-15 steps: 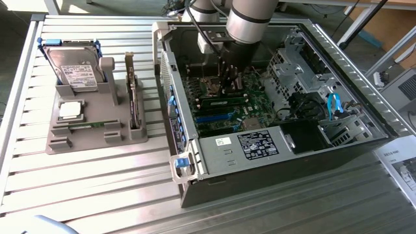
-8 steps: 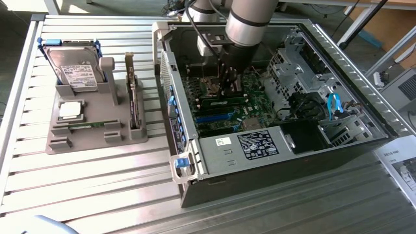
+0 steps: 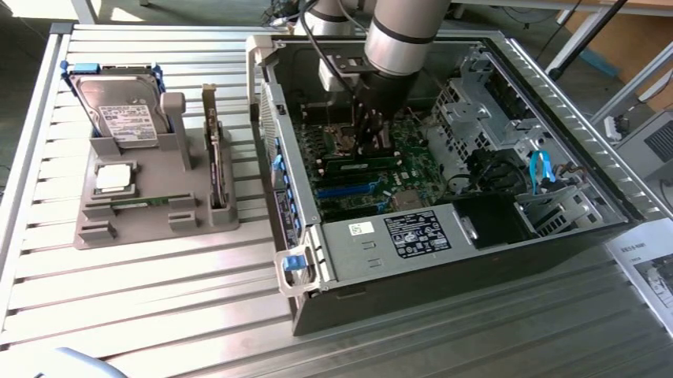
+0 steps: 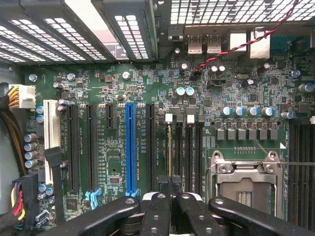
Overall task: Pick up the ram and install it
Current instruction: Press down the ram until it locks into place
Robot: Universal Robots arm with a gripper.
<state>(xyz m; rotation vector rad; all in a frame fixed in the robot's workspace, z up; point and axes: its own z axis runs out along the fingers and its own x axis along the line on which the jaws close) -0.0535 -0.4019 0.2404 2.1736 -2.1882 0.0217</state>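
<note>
The ram (image 4: pixel 170 147) stands edge-on in a black memory slot of the green motherboard (image 4: pixel 231 93), beside the processor socket (image 4: pixel 243 182). In the exterior view the ram (image 3: pixel 355 166) is a long green strip lying across the board inside the open computer case (image 3: pixel 315 260). My gripper (image 4: pixel 172 189) is shut, its two black fingers pressed together directly over the middle of the ram's upper edge. Whether the tips touch it I cannot tell. The arm reaches steeply down into the case, with the gripper (image 3: pixel 370 146) just above the stick.
A blue slot (image 4: pixel 130 147) and black expansion slots lie beside the memory slots. Cable bundles (image 4: pixel 15 196) and drive cages (image 3: pixel 462 118) crowd the case. On the exterior view's left a grey holder (image 3: pixel 94 232) carries a hard drive (image 3: pixel 118 110), an upright card (image 3: pixel 216 157) and a processor chip (image 3: pixel 113 178).
</note>
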